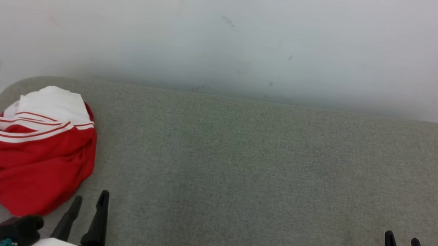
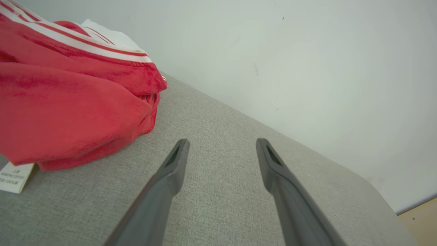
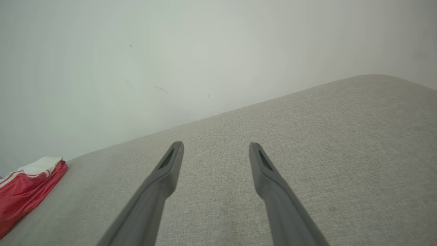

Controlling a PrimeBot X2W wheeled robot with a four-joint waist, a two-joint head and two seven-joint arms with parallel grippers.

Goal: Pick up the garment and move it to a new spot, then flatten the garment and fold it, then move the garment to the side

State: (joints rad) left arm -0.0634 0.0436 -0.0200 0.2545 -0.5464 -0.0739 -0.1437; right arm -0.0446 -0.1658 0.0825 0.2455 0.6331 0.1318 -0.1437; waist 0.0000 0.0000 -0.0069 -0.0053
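Two grippers sit at the bottom edge of the head view, fingers pointing up the frame: the left gripper (image 1: 91, 196) at lower left and the right gripper (image 1: 402, 237) at lower right. Both have their jaws spread wide with nothing between them, which looks like a ready pose, judging that the first pick has not yet begun. Just beyond the left gripper, close to its fingertips but not touching them, the red garment (image 1: 22, 159) lies bunched in a heap at the left of the grey fabric surface (image 1: 260, 168), near that surface's rounded corner. White bands with thin red stripes cross its upper part, and white cloth shows at its far end. In the left wrist view a small white care label (image 2: 13, 176) pokes out from under the heap at lower left. The crumpled pile sits at the surface's edge, so the bare stretch across the centre and right seems the natural place to carry it for flattening. A pale, lightly scuffed wall (image 1: 233, 29) spans the top.
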